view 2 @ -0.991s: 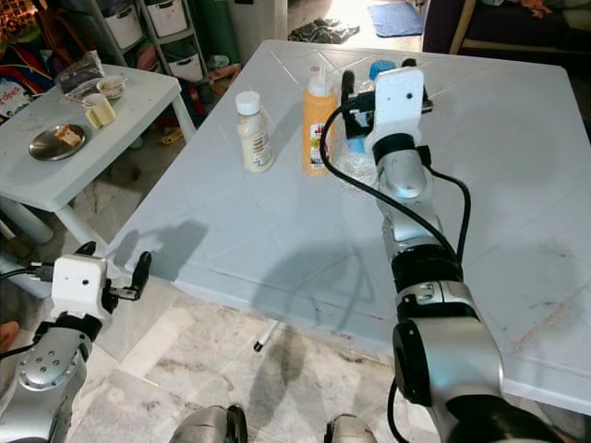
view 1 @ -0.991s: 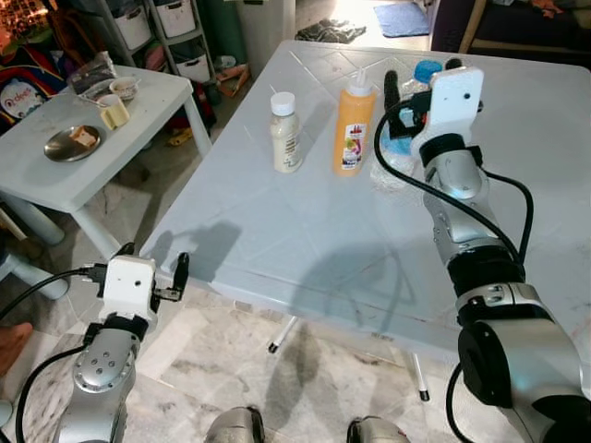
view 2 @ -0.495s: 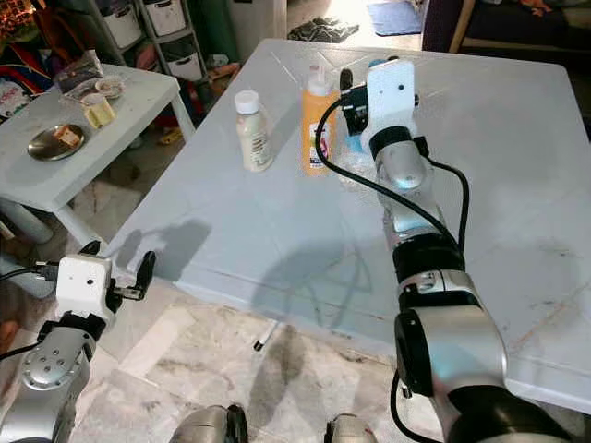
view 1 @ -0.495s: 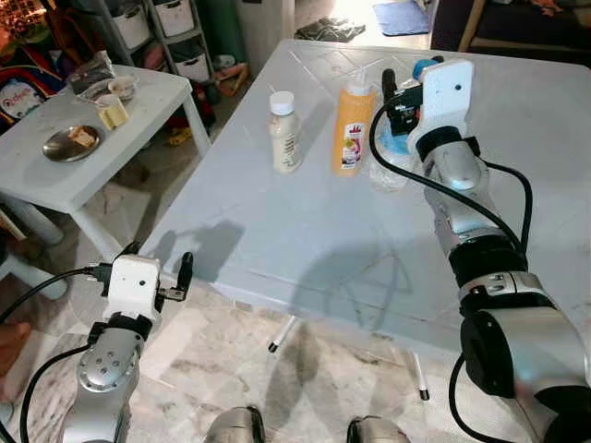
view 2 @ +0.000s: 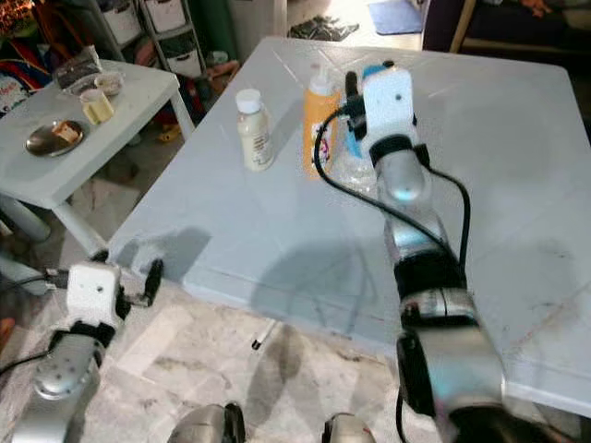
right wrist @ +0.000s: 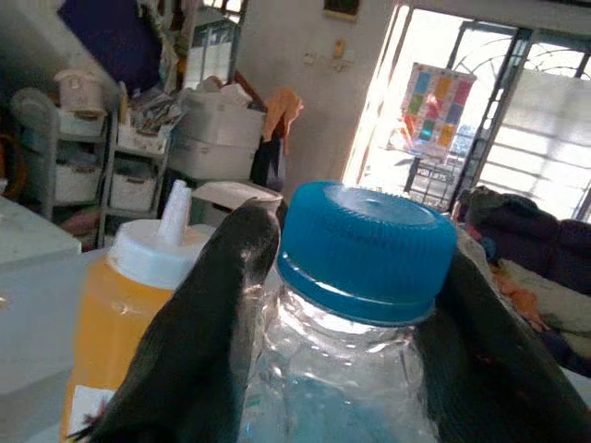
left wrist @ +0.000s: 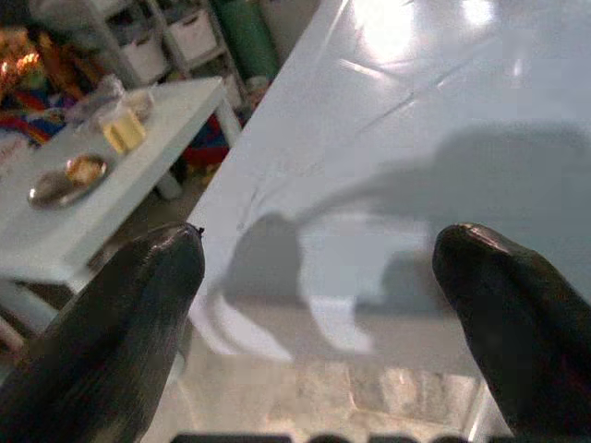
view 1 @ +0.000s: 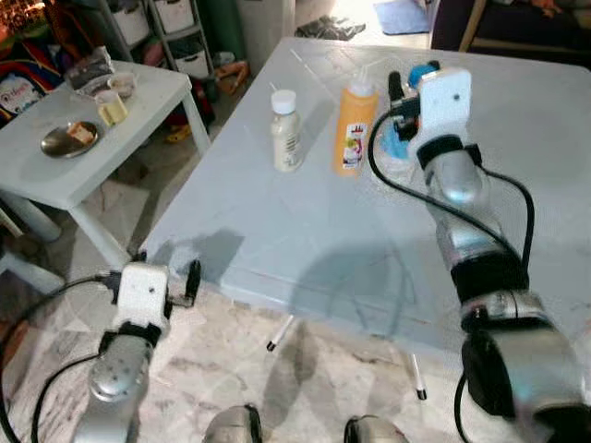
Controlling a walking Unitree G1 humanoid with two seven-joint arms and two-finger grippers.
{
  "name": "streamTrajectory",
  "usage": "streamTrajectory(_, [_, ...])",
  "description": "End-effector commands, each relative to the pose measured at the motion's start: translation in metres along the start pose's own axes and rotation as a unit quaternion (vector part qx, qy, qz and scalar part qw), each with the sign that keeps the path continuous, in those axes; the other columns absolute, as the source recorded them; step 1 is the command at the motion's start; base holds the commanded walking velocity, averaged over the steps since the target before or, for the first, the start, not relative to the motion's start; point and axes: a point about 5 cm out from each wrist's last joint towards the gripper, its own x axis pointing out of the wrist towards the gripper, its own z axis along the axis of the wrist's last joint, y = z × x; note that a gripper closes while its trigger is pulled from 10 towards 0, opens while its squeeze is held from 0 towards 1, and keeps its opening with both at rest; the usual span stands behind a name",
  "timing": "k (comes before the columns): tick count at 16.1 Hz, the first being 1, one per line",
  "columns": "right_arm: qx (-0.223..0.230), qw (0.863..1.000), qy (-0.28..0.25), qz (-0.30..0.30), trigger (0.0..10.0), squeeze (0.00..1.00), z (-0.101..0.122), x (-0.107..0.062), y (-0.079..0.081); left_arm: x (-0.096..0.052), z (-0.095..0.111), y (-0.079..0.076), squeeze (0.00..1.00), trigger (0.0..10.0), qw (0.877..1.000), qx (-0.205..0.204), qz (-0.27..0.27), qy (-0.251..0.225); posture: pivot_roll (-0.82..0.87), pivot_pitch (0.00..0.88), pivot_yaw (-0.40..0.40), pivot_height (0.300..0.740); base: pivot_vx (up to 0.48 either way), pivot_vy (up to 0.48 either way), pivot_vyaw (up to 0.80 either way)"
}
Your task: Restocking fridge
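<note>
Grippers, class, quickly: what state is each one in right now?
Left gripper: open, holding nothing, just off the table's near-left corner.
Right gripper: fingers around the blue-capped clear bottle at its neck.

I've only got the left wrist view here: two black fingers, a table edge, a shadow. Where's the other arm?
Observer: The right pincer is out over the white table, its fingers either side of a clear bottle with a blue cap.
Operator: Has it closed on that bottle?
Observer: Both fingers sit against the neck just under the cap; it looks gripped.
Operator: Anything else next to it?
Observer: An orange squeeze bottle stands right beside it, and a cream bottle with a white cap further to the robot's left.
</note>
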Motion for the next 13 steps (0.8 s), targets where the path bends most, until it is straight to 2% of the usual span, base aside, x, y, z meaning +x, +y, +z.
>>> streamTrajectory(1, [0.019,0.999,0.035,0.017,0.0,0.00,-0.012,-0.014,0.015,-0.003,-0.007,0.004,0.00,10.0,0.999,-0.003,0.019,0.026,0.03,0.086,0.071,0.740,0.000,0.000,0.00])
streamTrajectory(3, [0.050,0.998,0.021,0.040,0.0,0.00,-0.002,-0.025,0.038,-0.002,-0.011,0.004,0.00,10.0,0.999,-0.008,0.025,0.033,0.02,0.068,0.072,0.740,0.000,0.000,0.00])
streamTrajectory(4, [0.073,0.996,0.017,0.047,4.4,0.00,0.002,-0.031,0.050,0.000,-0.010,0.003,0.00,10.0,0.999,-0.005,0.023,0.030,0.02,0.066,0.071,0.740,0.000,0.000,0.00])
streamTrajectory(5, [0.097,0.993,0.008,0.068,10.0,0.00,0.005,-0.040,0.064,0.004,-0.007,0.003,0.00,10.0,0.999,-0.004,0.024,0.025,0.02,0.062,0.068,0.740,0.000,0.000,0.00])
streamTrajectory(7, [0.105,0.991,-0.010,0.087,10.0,0.00,0.004,-0.056,0.072,0.009,-0.005,0.003,0.00,10.0,0.999,-0.008,0.035,0.020,0.01,0.062,0.058,0.740,-0.120,0.000,0.00])
streamTrajectory(9, [0.094,0.991,0.004,0.095,10.0,0.00,-0.005,-0.064,0.070,0.008,-0.007,0.002,0.00,10.0,0.999,-0.011,0.043,0.022,0.00,0.067,0.040,0.740,-0.255,0.000,0.00])
streamTrajectory(13, [0.068,0.994,0.008,0.088,10.0,0.00,-0.014,-0.069,0.059,0.007,-0.010,-0.002,0.00,10.0,0.998,-0.014,0.050,0.025,-0.01,0.068,0.026,0.740,-0.269,0.000,0.00])
